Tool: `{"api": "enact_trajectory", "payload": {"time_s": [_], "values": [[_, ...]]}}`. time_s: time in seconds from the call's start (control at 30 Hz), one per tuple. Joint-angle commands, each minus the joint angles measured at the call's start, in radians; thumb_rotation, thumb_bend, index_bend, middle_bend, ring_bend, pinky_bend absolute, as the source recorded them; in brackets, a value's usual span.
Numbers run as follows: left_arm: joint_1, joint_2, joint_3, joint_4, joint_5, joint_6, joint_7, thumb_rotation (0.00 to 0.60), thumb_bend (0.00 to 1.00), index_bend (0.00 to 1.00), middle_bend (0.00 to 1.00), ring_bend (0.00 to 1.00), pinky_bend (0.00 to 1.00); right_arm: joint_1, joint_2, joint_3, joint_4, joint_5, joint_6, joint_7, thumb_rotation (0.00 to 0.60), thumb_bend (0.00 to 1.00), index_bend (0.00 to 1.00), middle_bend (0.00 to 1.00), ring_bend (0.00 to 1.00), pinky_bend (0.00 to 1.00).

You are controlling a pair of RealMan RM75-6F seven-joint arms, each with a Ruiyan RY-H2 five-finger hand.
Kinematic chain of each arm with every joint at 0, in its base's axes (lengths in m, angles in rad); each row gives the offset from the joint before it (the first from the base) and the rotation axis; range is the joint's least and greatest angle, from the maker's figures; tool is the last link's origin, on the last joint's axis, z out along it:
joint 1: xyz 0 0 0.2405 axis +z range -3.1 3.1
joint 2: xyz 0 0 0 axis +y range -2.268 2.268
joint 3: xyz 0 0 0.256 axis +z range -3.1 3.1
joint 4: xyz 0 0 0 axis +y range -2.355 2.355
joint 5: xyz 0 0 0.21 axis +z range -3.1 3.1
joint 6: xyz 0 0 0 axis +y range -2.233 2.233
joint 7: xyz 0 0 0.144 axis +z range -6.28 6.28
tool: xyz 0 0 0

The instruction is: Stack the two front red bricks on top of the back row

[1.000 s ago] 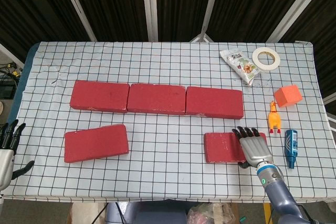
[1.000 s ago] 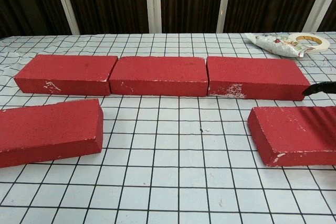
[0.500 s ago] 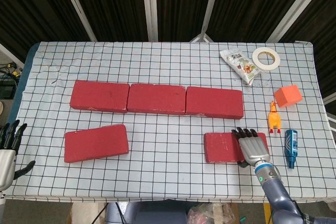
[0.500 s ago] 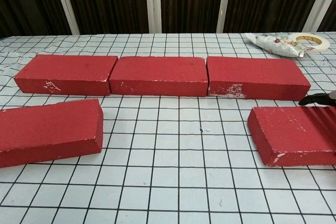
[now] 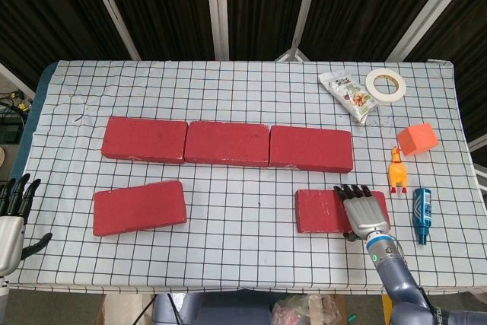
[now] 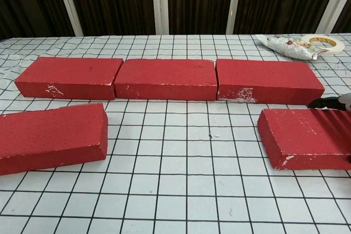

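Observation:
Three red bricks form the back row (image 5: 227,143) (image 6: 164,79), end to end. The front left brick (image 5: 139,207) (image 6: 49,138) lies alone, slightly skewed. My right hand (image 5: 364,211) lies flat on the right part of the front right brick (image 5: 319,211) (image 6: 301,138). Its fingers reach straight across the top to the far edge and its thumb sits by the near side. The chest view shows only its dark fingertips (image 6: 328,102) at the right border. My left hand (image 5: 13,218) hangs open off the table's left front corner, holding nothing.
On the right of the checked cloth lie a snack packet (image 5: 348,94), a tape roll (image 5: 386,84), an orange block (image 5: 417,138), a rubber chicken (image 5: 397,170) and a blue bottle (image 5: 421,215). The bottle lies close to my right hand.
My right hand has shifted slightly left over the front right brick, and the brick has nudged a little left with it. The left hand has barely moved.

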Motion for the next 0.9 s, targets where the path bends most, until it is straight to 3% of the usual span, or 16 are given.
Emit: {"api": "enact_trajectory", "payload": {"time_s": [0.03,0.3,0.57,0.73,0.9], "values": [[0.000,0.000,0.000,0.000,-0.001,-0.001,0.000,0.600,0.00,0.06,0.00,0.00,0.09,0.007,-0.005,-0.001,-0.002,-0.002,0.012,-0.003,0.600,0.24,0.00,0.13,0.03,0.00],[-0.002,0.003,0.002,-0.001,-0.003,-0.006,-0.004,0.600,0.00,0.06,0.00,0.00,0.09,0.011,-0.006,0.001,-0.026,-0.020,0.080,-0.027,0.600,0.24,0.05,0.23,0.09,0.00],[-0.005,0.003,-0.001,0.000,-0.010,-0.012,-0.005,0.600,0.00,0.06,0.00,0.00,0.09,0.035,0.070,0.028,-0.112,-0.016,0.126,-0.056,0.600,0.23,0.15,0.24,0.09,0.00],[-0.007,0.001,-0.005,0.001,-0.020,-0.015,-0.004,0.600,0.00,0.06,0.00,0.00,0.10,0.080,0.154,0.085,-0.209,0.015,0.151,-0.089,0.600,0.24,0.18,0.24,0.09,0.00],[-0.011,-0.001,-0.011,0.003,-0.034,-0.020,0.002,0.600,0.00,0.06,0.00,0.00,0.10,0.198,0.233,0.201,-0.296,0.173,0.157,-0.159,0.600,0.24,0.18,0.24,0.09,0.00]]}}
